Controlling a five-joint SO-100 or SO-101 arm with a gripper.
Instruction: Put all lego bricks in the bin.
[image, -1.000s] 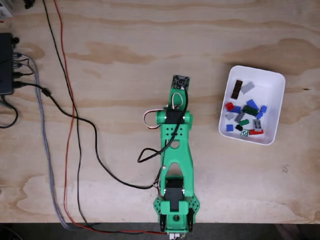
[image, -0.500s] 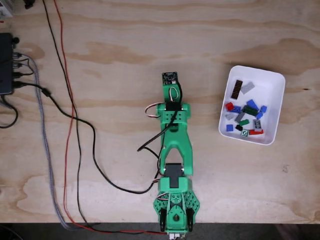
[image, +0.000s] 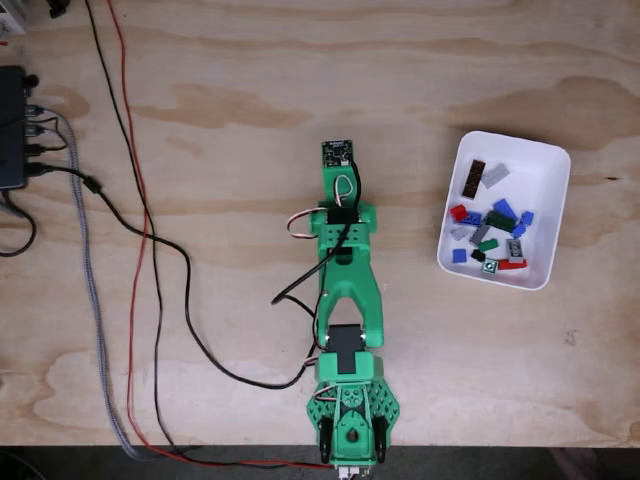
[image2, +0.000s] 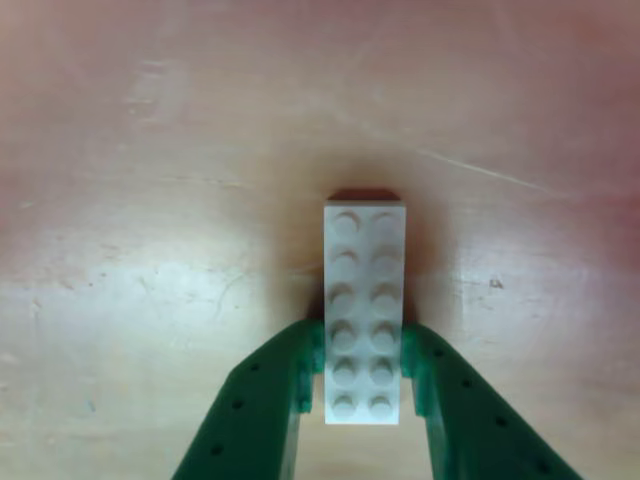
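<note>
In the other view my green gripper is shut on a white lego brick, a long two-by-six plate lying studs up just above the wooden table. Its fingers press on the brick's near end from both sides. The fixed view shows the green arm reaching up the middle of the table, with its small circuit board at the far tip; the gripper itself is hidden under it. The bin, a shallow white tray, sits at the right and holds several lego bricks in blue, red, green, grey, brown and black.
A black cable, a red wire and a grey braided cable run down the left side of the plywood table. A black box sits at the left edge. The arm's base stands at the table's front edge.
The arm's tip has swung left, away from the bin, and the arm has straightened a little. The bricks in the bin have not moved.
</note>
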